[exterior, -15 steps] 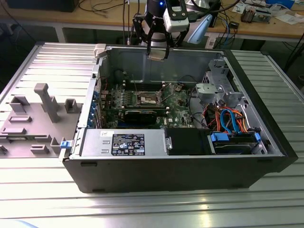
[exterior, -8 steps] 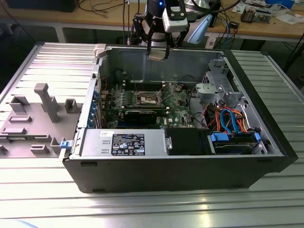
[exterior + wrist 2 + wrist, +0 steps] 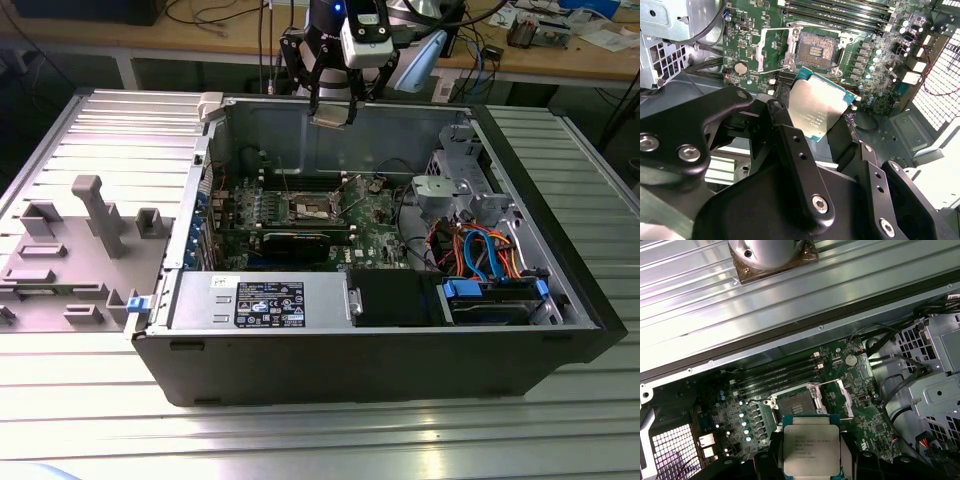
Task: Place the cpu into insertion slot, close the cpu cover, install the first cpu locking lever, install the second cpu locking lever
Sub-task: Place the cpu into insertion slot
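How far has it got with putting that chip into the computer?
Early on. Nothing is installed yet: the insertion slot is empty and the cpu cover lies flipped open beside it. In hand: the tool grips the cpu above the open case. Left: seating the cpu, closing the cover, both levers.

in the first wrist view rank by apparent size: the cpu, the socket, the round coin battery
1. flat silver-topped square cpu, looks biggest but is nearest the camera
2. dark-centred square insertion slot
3. round silver coin battery
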{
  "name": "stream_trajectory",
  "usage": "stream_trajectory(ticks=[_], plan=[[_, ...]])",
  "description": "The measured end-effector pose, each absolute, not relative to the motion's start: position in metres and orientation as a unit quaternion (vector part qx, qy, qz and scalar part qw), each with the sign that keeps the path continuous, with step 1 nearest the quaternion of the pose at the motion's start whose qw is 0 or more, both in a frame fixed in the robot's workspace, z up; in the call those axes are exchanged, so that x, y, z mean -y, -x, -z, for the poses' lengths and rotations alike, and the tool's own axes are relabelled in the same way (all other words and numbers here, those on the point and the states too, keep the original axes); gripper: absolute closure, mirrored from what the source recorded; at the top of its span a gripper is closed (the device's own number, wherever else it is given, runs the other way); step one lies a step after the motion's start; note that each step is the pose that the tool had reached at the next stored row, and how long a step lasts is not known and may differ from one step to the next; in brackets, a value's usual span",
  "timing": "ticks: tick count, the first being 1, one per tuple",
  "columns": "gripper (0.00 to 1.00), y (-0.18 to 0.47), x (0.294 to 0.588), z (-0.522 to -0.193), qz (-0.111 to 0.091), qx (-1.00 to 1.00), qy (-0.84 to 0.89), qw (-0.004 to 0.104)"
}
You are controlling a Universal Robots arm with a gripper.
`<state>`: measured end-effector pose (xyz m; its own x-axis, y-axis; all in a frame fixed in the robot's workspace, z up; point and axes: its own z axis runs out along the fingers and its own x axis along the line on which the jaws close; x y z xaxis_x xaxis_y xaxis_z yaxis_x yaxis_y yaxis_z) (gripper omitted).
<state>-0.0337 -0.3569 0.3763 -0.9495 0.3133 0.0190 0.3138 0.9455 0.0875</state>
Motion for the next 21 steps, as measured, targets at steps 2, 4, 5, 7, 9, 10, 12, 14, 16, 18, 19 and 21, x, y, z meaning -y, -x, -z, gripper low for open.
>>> stream_trajectory(ticks=[2, 4, 5, 7, 9, 10, 12, 14, 16, 18, 19, 21], plan=[[0.46, 0.0337, 0.3569, -0.3763, 0.045, 0.986, 0.159, 0.002], [0.46, 0.0337, 0.3569, -0.3763, 0.045, 0.986, 0.159, 0.002], [0.46, 0.0337, 0.3569, -0.3763, 0.045, 0.986, 0.159, 0.002], [0.46, 0.0337, 0.3569, -0.3763, 0.045, 0.986, 0.159, 0.002], [0.46, 0.0337, 0.3569, -0.3763, 0.045, 0.986, 0.161, 0.002], [0.46, 0.0337, 0.3569, -0.3762, 0.045, 0.986, 0.163, 0.002], [0.46, 0.0337, 0.3569, -0.3762, 0.045, 0.985, 0.167, 0.002], [0.46, 0.0337, 0.3569, -0.3762, 0.045, 0.984, 0.172, 0.002], [0.46, 0.0337, 0.3569, -0.3762, 0.045, 0.983, 0.176, 0.002], [0.46, 0.0337, 0.3569, -0.3762, 0.045, 0.983, 0.180, 0.001], [0.46, 0.0337, 0.3569, -0.3762, 0.045, 0.983, 0.180, 0.002], [0.46, 0.0337, 0.3569, -0.3762, 0.045, 0.983, 0.180, 0.001]])
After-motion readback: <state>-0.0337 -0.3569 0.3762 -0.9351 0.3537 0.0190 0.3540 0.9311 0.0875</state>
